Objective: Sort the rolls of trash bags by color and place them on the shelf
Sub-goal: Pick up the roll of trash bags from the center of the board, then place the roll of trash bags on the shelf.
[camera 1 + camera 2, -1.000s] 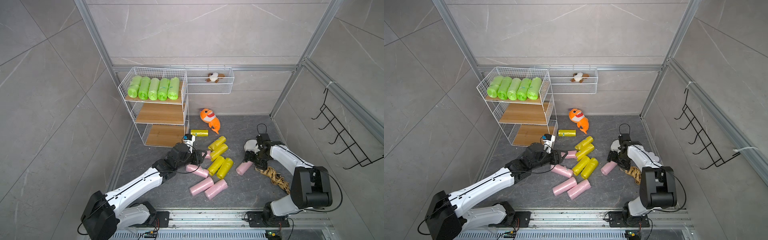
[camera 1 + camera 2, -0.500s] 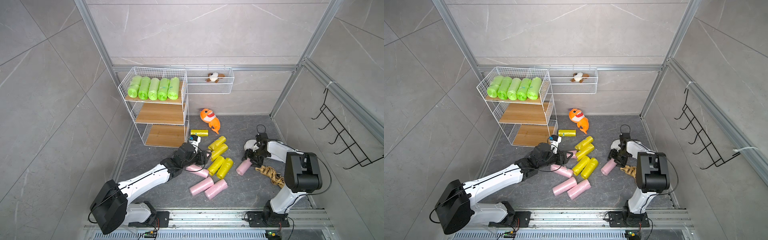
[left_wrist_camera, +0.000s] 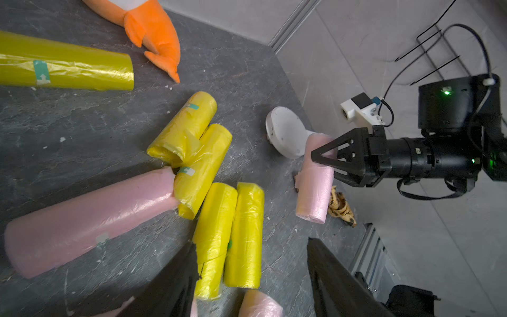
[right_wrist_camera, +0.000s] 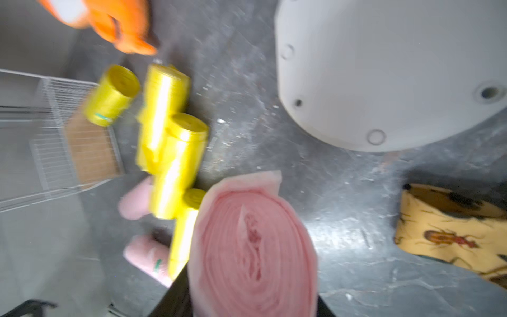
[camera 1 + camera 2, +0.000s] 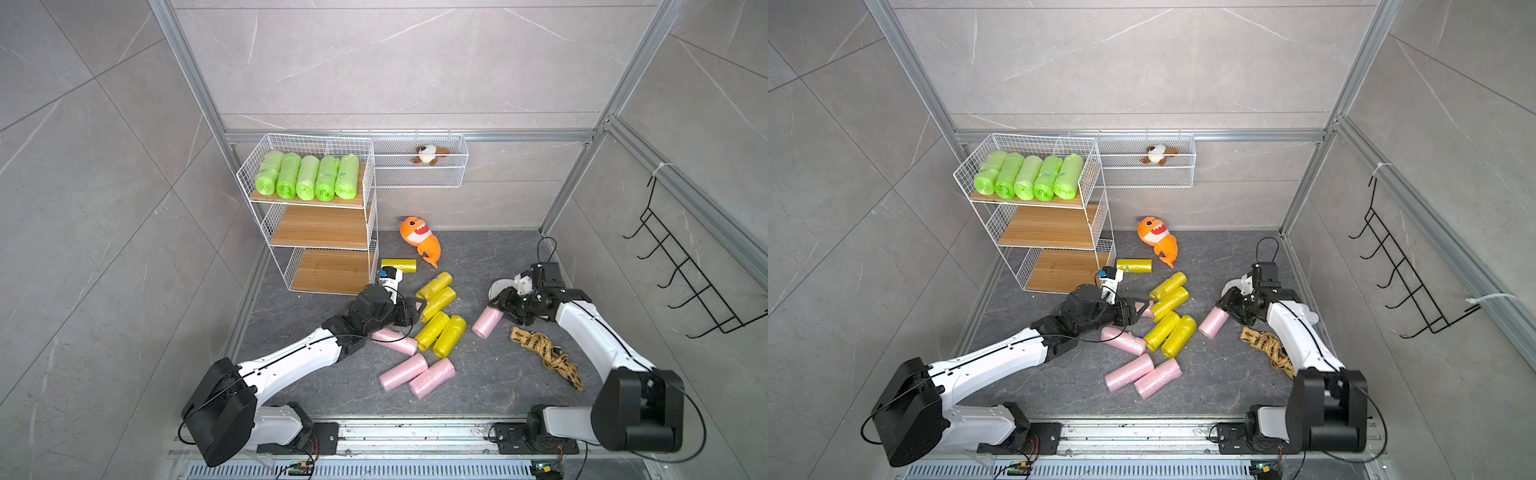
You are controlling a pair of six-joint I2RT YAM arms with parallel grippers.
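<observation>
In both top views, five green rolls (image 5: 307, 176) lie side by side on the top tier of the shelf (image 5: 320, 226), which stands at the far left corner of the tabletop (image 5: 332, 399). Yellow rolls (image 5: 436, 316) and loose pink rolls (image 5: 415, 376) lie mid-tabletop. The left gripper (image 5: 417, 309) hovers high beside the yellow rolls. The right gripper (image 5: 1225, 303) is at one pink roll (image 5: 1212, 323) nearer the right edge.

In the left wrist view, the left gripper's fingers (image 3: 175, 280) stand apart with nothing between them. Across the tabletop, the right gripper straddles the pink roll's end.

The right wrist view is blurred. There the pink roll's coiled end sits squeezed oval between the fingers, clamped, near a white dome (image 4: 384, 68).
</observation>
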